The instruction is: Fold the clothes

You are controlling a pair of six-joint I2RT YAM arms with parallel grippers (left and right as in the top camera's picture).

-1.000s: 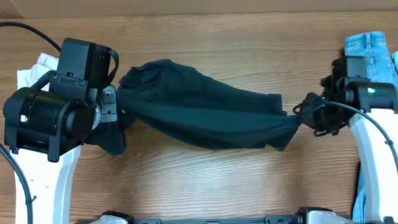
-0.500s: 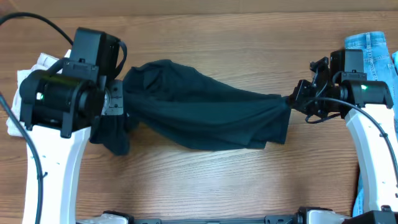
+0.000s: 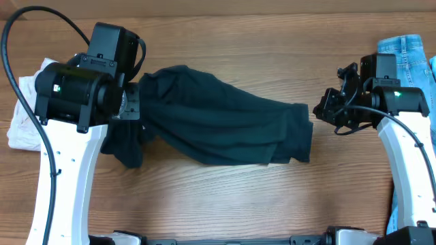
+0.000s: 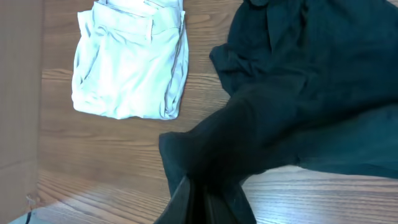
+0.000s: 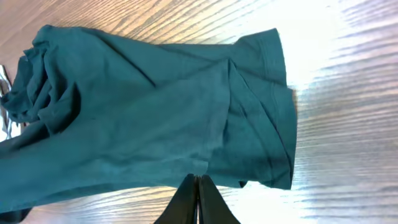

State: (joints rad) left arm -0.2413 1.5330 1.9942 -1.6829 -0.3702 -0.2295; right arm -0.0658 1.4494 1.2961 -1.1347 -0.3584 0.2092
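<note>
Overhead straight down on the table (image 3: 225, 197); both wrist views close, perhaps oblique, on the shared T-shirt (image 3: 225, 126).

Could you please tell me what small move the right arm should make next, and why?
Probably open the right tool and ease it toward the nearest edge of the shirt to grip it: it is shut on nothing, just clear of the cloth, while the left tool pinches the other end.
</note>
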